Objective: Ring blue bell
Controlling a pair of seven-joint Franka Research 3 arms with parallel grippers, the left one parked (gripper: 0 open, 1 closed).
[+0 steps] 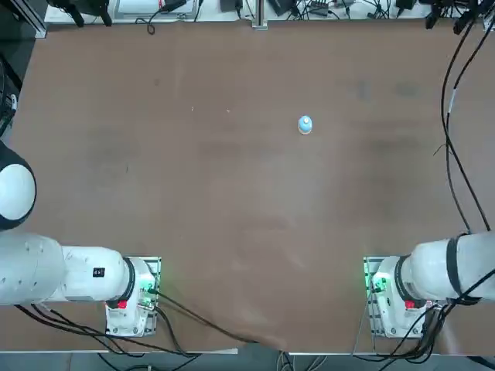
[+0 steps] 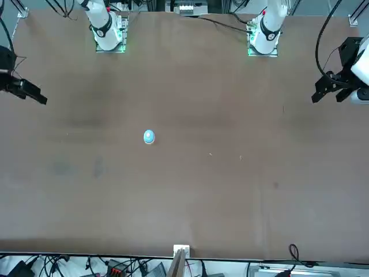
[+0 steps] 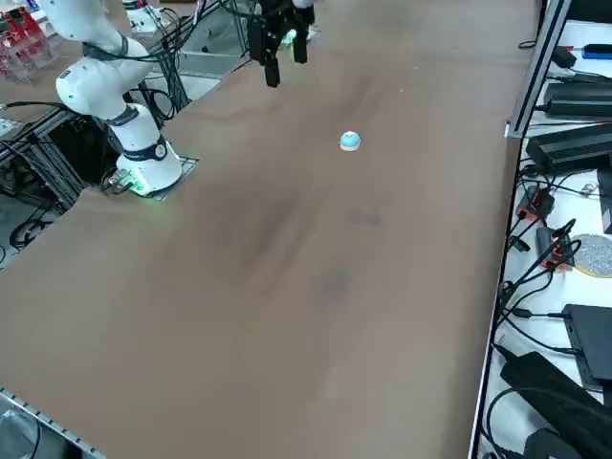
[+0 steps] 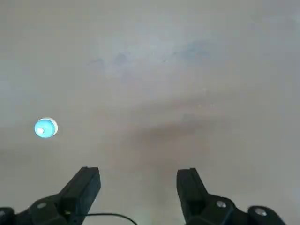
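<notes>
R gripper (image 4: pixel 138 180) hangs high over bare table (image 1: pixel 232 216), fingers apart, empty, blue bell (image 4: pixel 46 128) well off.

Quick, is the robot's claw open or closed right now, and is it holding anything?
Right gripper: open, holding nothing, up above the table, well away from the blue bell.

One blue bell (image 1: pixel 305 125) on one table (image 1: pixel 232 209); one right pincer (image 4: pixel 138 180), two fingers.
</notes>
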